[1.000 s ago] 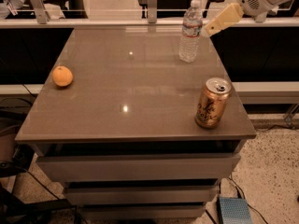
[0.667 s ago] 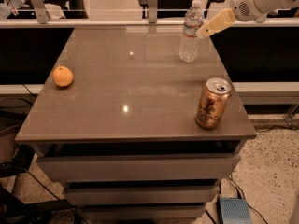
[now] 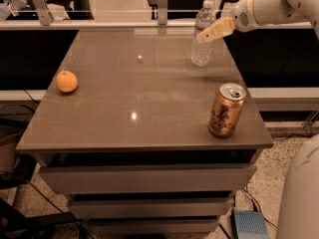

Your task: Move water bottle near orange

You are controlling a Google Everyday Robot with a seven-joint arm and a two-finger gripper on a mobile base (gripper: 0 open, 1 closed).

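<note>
Tool: the tool (image 3: 205, 34) sits at the far right corner of the counter (image 3: 139, 96), at the end of the white arm that reaches in from the upper right. Its tan tip lies across the upper part of the water bottle, at shoulder height.
Tool state: whether it is apart or together cannot be told from this view – only one tan side of it shows, in front of the plastic.
Water bottle: the water bottle (image 3: 201, 51) stands upright near the far right edge of the counter, cap on, base flat on the surface.
Orange: the orange (image 3: 67, 81) rests near the left edge, well apart from the bottle, with the width of the counter between them.
Can: a gold-copper can (image 3: 227, 109) stands upright at the near right, nearer the camera than the bottle and not touching it.
Done so far: judging by the layout, the approach is still under way and the tool is near the bottle; nothing suggests a lift.
Left to do: the rest of the approach, a firm hold, then the carry leftward and toward the camera, and setting the bottle down upright beside the orange – most of the task, in my judgement.
</note>
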